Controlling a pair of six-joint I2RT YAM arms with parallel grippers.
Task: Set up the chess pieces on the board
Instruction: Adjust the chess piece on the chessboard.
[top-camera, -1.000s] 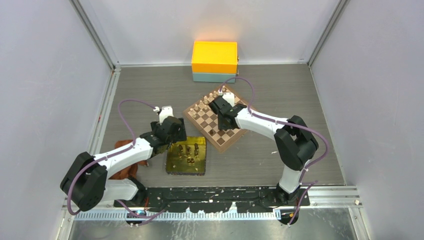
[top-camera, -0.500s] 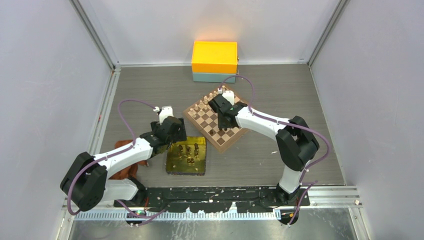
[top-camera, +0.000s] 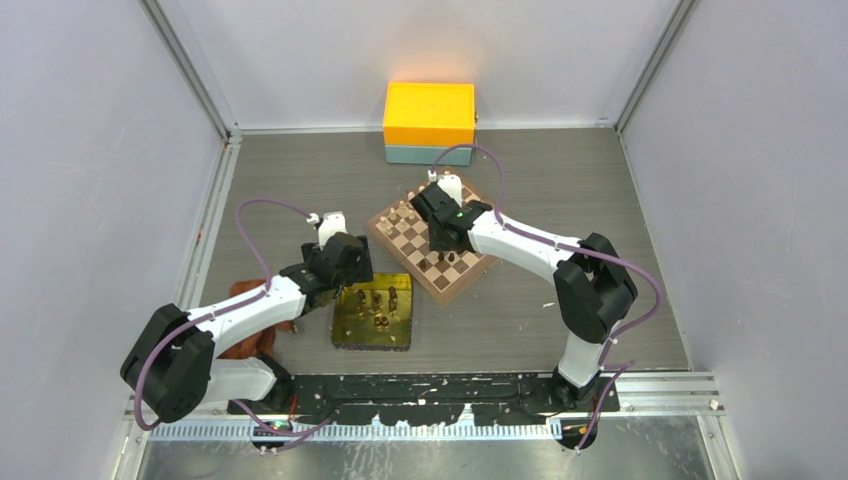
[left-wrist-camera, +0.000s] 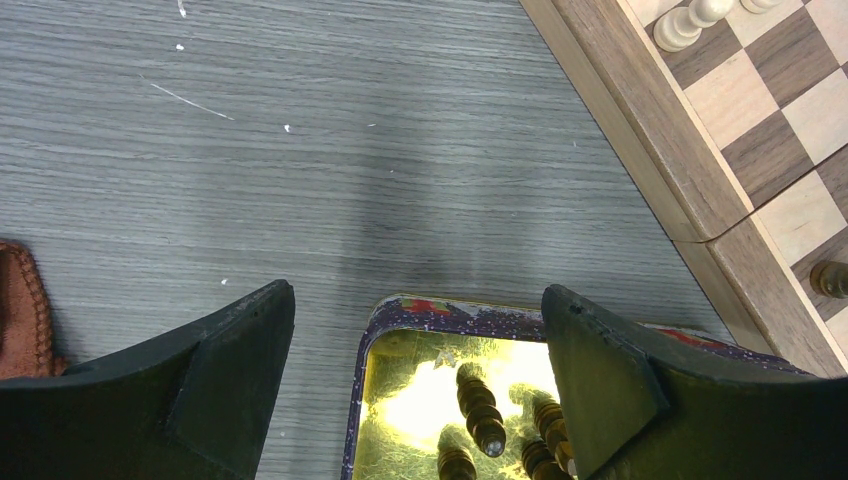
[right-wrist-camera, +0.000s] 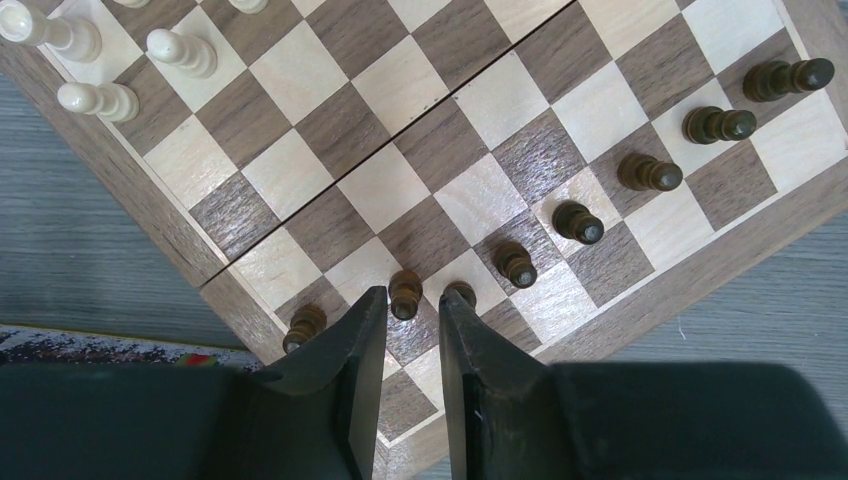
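Note:
The chessboard (top-camera: 400, 240) lies at mid table. In the right wrist view a row of dark-brown chess pieces (right-wrist-camera: 578, 222) stands along the board's (right-wrist-camera: 330, 120) near edge. My right gripper (right-wrist-camera: 408, 300) hovers over that row with its jaws narrowly apart. One dark pawn (right-wrist-camera: 405, 295) stands free on the board just beyond the tips, and neither finger touches it. In the top view the right gripper (top-camera: 445, 248) is over the board's near half. My left gripper (left-wrist-camera: 415, 300) is wide open and empty above the far-left corner of the gold tray (left-wrist-camera: 450, 312), which holds several dark pieces (left-wrist-camera: 480, 410).
Pale beige pieces (right-wrist-camera: 180, 50) stand along the board's far side. An orange box on a teal base (top-camera: 429, 115) stands at the back wall. A brown cloth (top-camera: 245, 330) lies left of the tray (top-camera: 345, 325). The board's corner (left-wrist-camera: 680, 150) is close to the tray.
My right gripper has drifted toward the far left over the board. The left arm has not moved.

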